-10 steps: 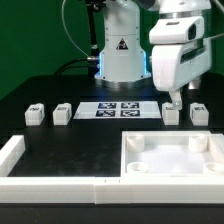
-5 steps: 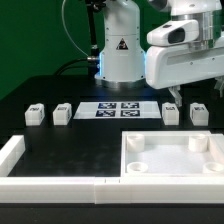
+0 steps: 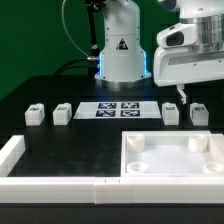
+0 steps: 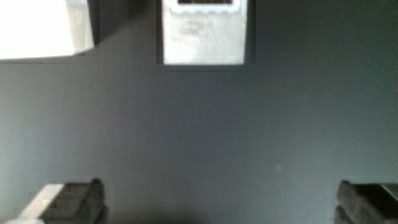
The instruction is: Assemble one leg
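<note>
Each leg (image 3: 62, 112) white, black-and-white tag; marker board (image 3: 120, 109) white, black tags; table (image 3: 70, 140) black; tray (image 3: 165, 172) white.

Green backdrop (image 3: 30, 40) across the rear, black tabletop (image 3: 60, 140) under even light, dark cable (image 3: 67, 35) hanging against the green.

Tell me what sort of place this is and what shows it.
Probably a robotics lab bench: a robot arm stands at the back of a black table, a marker board lies on it, and loose white furniture parts, such as a tagged leg, sit in a row.

Two legs (image 3: 62, 112) each side of marker board (image 3: 120, 110)
</note>
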Robot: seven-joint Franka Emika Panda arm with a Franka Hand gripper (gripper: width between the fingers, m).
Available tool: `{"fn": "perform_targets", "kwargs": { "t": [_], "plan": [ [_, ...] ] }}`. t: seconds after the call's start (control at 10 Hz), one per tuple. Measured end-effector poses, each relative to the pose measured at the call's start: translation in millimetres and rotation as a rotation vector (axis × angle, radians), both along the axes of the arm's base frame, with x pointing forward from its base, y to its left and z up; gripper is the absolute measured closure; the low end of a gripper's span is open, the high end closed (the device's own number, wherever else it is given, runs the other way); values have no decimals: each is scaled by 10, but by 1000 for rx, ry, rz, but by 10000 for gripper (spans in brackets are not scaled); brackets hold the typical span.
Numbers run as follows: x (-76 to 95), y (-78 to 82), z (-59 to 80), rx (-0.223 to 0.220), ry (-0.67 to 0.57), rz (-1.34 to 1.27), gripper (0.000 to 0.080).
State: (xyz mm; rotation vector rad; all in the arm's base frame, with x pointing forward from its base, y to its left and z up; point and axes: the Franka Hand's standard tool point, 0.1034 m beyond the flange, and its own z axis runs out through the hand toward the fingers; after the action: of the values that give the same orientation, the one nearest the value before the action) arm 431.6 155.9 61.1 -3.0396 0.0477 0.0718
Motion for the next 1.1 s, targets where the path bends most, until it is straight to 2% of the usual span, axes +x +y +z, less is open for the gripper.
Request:
{"fn": "perform_targets", "kwargs": {
  "t": [0.1, 0.2, 0.3, 0.5, 0.6, 0.9, 1.1],
  "plan": [
    [-53, -11, -6, -11, 94, 9, 150],
    [-123, 29, -32, -27, 250, -9, 150],
    [-140, 56, -90, -27, 356, -14, 150],
    [-246, 87, -157, -38, 520, 6, 150],
    [-209, 74, -161, -36, 575, 12, 150],
    [-280, 38, -198, -47, 833, 32, 150],
    [-391, 75, -365, -71, 850, -2, 150]
  ]
}}
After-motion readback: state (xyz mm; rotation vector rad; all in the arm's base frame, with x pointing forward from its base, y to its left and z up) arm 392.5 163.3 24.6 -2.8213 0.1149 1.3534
